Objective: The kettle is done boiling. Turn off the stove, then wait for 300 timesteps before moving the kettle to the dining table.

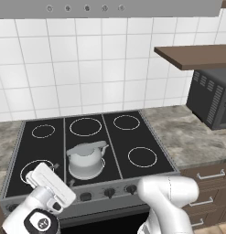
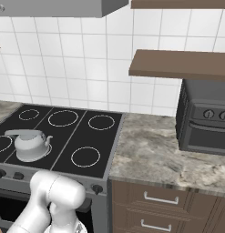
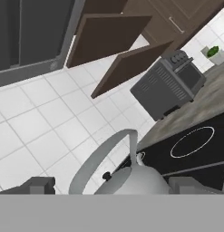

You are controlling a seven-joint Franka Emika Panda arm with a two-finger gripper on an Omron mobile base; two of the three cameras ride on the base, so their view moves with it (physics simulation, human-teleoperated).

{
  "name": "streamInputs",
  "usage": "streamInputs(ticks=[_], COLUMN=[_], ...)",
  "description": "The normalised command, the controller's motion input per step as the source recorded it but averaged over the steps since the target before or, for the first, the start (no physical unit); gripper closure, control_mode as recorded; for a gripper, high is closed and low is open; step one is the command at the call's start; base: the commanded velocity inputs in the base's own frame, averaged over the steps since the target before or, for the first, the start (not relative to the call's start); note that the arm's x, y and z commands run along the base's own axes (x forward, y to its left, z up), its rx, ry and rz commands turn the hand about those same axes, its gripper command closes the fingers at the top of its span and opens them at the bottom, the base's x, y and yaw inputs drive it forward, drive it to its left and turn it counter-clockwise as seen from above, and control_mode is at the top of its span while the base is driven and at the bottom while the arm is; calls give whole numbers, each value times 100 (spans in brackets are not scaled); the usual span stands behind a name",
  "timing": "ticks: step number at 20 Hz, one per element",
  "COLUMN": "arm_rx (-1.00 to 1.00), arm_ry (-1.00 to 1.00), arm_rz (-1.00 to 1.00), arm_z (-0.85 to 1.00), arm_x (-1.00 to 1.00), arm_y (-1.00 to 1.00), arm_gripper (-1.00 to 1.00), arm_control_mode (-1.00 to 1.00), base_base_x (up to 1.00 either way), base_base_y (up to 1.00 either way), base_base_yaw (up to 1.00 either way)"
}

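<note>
kettle [image 1: 86, 161] sits mid-frame on the stove [image 1: 142, 137]; gripper [image 1: 62, 177], lower left, jaws spread wide and empty, likely lined up for its handle.

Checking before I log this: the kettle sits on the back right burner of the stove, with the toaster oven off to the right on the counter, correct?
Not quite. The kettle sits on the front middle burner of the stove, as the left base view shows. The toaster oven is indeed on the counter to the right.
</note>
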Motion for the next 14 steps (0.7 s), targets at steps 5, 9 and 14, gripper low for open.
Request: streamInputs(ticks=[5, 9, 14], arm_rx=[15, 13, 11], arm_ry=[0, 0, 0], arm_rz=[1, 1, 0], arm_z=[1, 0, 5], arm_x=[25, 29, 13], arm_y=[-3, 0, -2], arm_gripper=[-100, -100, -100], arm_control_mode=[-100, -100, -100], base_base_x=[0, 0, 0], base_base_y=[0, 0, 0], base_base_yaw=[0, 0, 0])
